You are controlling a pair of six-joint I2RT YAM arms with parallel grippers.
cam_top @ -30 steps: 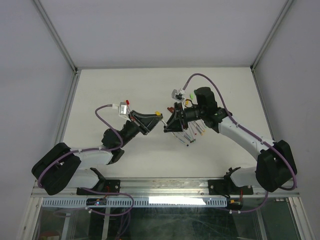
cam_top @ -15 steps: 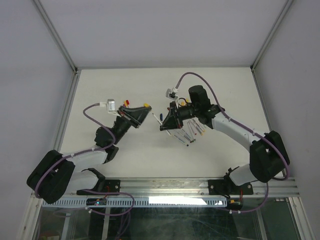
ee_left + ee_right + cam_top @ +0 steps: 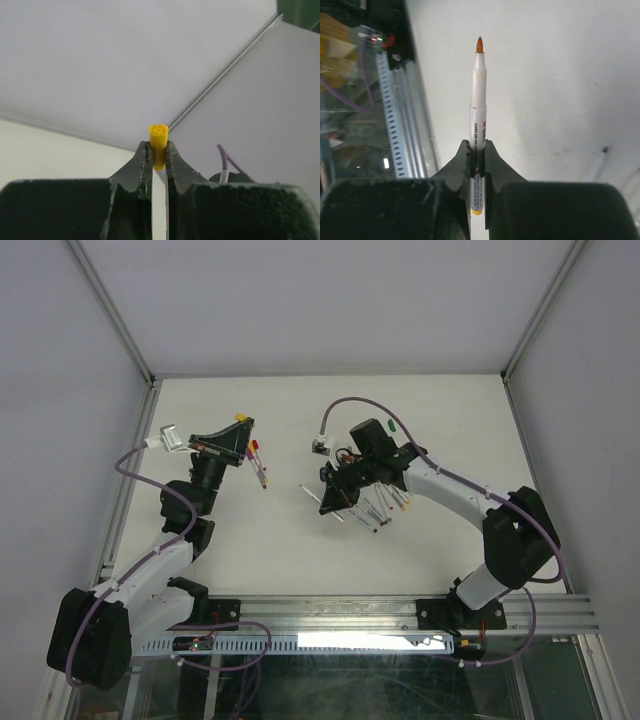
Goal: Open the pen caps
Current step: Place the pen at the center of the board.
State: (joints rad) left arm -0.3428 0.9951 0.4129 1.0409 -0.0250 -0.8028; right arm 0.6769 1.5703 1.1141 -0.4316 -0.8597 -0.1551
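Note:
My left gripper (image 3: 240,426) is raised over the far left of the table and shut on a small yellow pen cap (image 3: 240,418). In the left wrist view the cap (image 3: 159,141) stands upright between the fingertips (image 3: 144,155). My right gripper (image 3: 330,504) is shut on a white pen barrel (image 3: 310,492) at mid-table. In the right wrist view the barrel (image 3: 479,95) sticks out past my gripper (image 3: 478,150). Its orange tip (image 3: 479,45) is bare and its yellow end sits behind the jaws. A green cap (image 3: 392,425) lies at the back right.
Several pens (image 3: 382,506) lie in a loose bunch just right of my right gripper. Two more pens (image 3: 260,468), one with a red cap, lie below my left gripper. The metal rail (image 3: 395,115) runs along the table's near edge.
The two grippers have drawn apart. My left arm swung left and back with the yellow cap. My right gripper moved down with the uncapped pen barrel.

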